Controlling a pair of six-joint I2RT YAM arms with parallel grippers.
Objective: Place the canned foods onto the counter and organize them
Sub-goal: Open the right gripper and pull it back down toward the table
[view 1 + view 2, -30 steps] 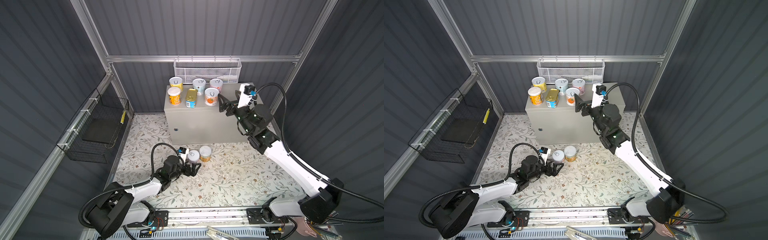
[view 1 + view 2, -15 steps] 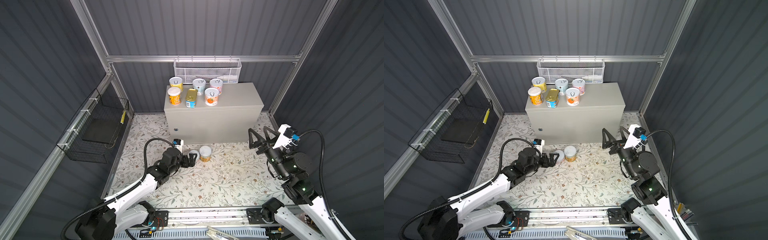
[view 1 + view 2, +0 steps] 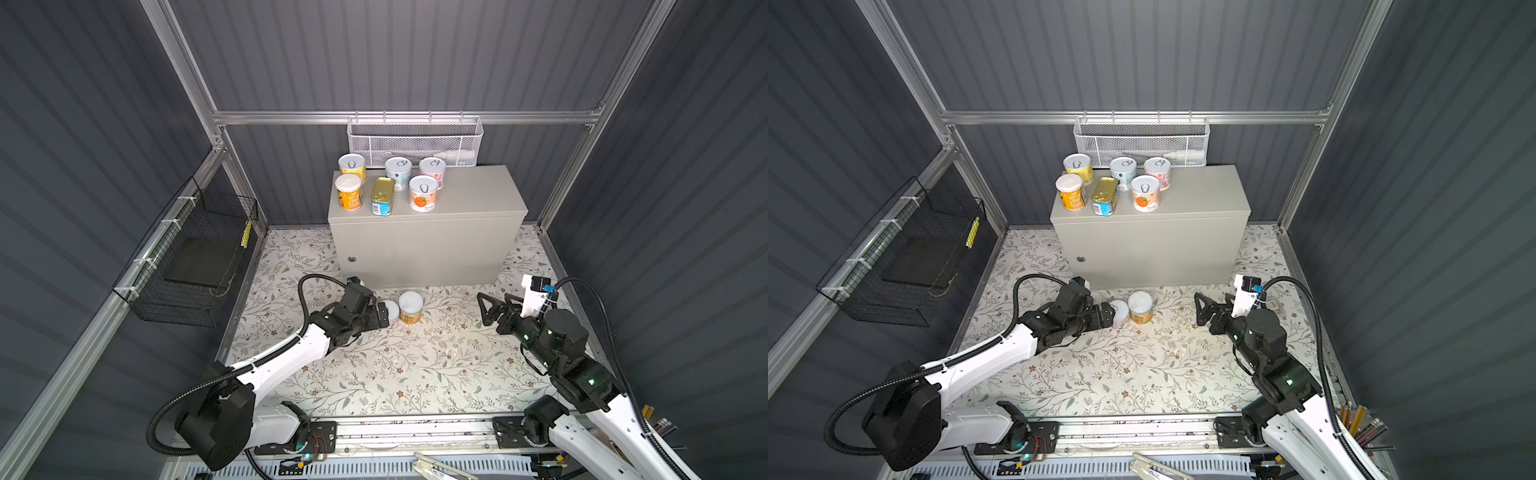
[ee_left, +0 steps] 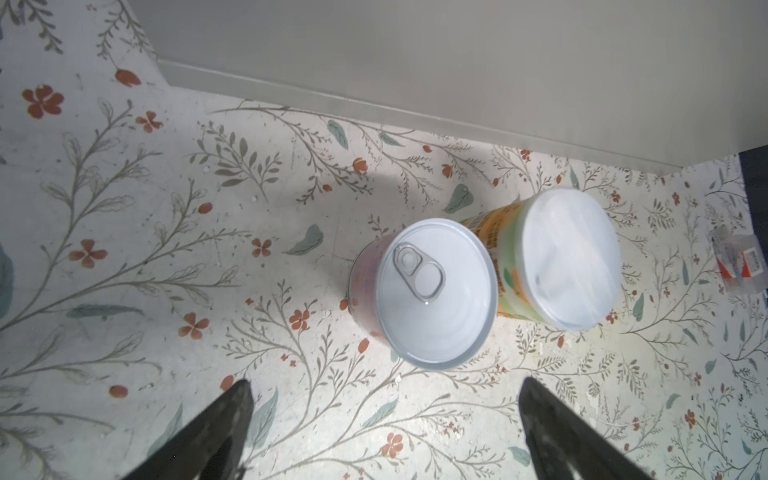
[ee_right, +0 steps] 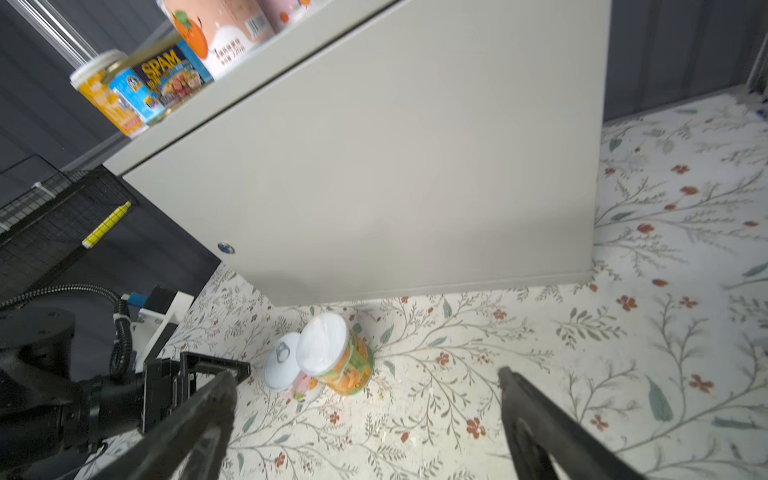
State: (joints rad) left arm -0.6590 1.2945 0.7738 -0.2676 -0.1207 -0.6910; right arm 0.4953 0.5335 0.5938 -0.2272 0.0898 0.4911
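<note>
Two leftovers stand on floral mat (image 4: 124, 249) before the cabinet: pink pull-tab can (image 4: 436, 295), with orange can (image 4: 569, 257) touching it. The left claw (image 4: 384, 388) is released, wide, just beside the pink one. Risk: far finger clips orange can, topples either. The right claw (image 5: 365, 376) is released, empty, well apart. There are six tins (image 3: 423, 198) on worktop (image 3: 469, 191).

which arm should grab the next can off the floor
Left. Its jaws are open just short of the pull-tab can; the right arm's open jaws are farther off, beyond the orange can.

Even, bright light on the floral floor (image 3: 399, 365); wrist views blurred at edges.
</note>
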